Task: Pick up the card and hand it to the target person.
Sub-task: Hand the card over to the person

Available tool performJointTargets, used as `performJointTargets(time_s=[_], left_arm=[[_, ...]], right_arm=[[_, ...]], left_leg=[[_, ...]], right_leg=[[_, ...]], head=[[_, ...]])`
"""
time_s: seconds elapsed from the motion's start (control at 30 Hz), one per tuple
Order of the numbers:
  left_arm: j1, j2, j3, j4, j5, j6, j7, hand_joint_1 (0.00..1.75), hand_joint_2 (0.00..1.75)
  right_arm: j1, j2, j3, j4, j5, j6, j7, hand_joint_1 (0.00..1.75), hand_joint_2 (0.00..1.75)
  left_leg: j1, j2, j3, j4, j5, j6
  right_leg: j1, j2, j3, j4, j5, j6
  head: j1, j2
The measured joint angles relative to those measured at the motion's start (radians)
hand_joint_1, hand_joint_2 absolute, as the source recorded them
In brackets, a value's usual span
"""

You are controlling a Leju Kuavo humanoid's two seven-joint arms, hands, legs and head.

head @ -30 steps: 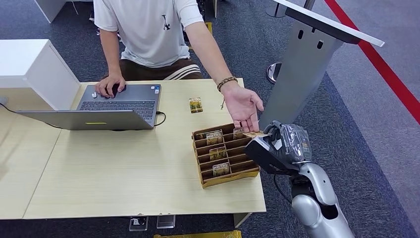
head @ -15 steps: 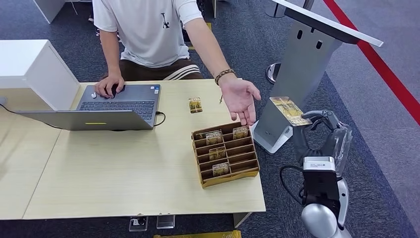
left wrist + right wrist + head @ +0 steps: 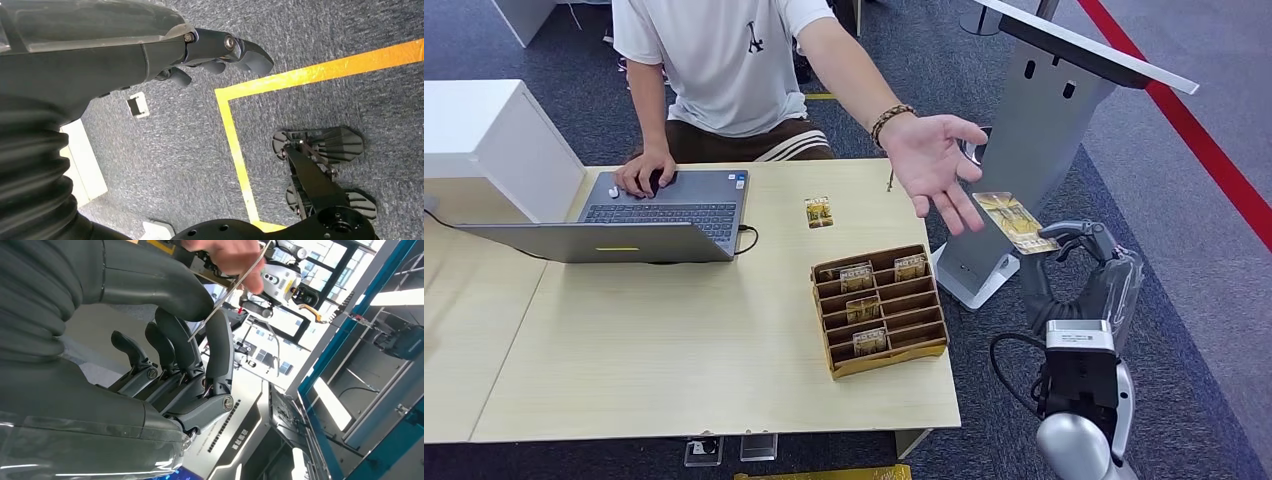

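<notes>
My right hand (image 3: 1079, 275) is raised beside the table's right end and pinches a yellow-brown card (image 3: 1014, 221) between thumb and finger. The card lies nearly flat above the hand. The person's open hand (image 3: 934, 163) is held palm up just left of it, fingertips by the card's left edge. In the right wrist view the card (image 3: 227, 290) shows edge-on as a thin line, with the person's fingers (image 3: 225, 255) at its far end and my fingers (image 3: 217, 347) clamped on its lower part. My left hand (image 3: 220, 52) hangs over the carpet, fingers loosely apart, holding nothing.
A wooden card holder (image 3: 914, 345) with several cards stands on the table (image 3: 674, 340) near its right edge. A loose card (image 3: 819, 211) lies behind it. A laptop (image 3: 624, 215) sits at the left under the person's other hand. A grey stand (image 3: 1034, 130) rises just beyond my right hand.
My right hand lifted the card from beside the holder up to the right of the table. The person's hand rose from over the holder and swung right to the card.
</notes>
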Motion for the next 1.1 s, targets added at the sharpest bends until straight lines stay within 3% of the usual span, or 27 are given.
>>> performJointTargets(time_s=[1.1], left_arm=[[0.003,0.002,0.004,0.000,0.005,0.000,0.000,0.00,0.00]], right_arm=[[-0.008,-0.006,0.000,0.028,-0.060,0.047,0.023,0.00,1.75]], left_leg=[[0.000,0.000,0.000,0.000,0.000,0.000]], right_leg=[[0.000,0.000,0.000,0.000,0.000,0.000]], head=[[0.000,0.000]])
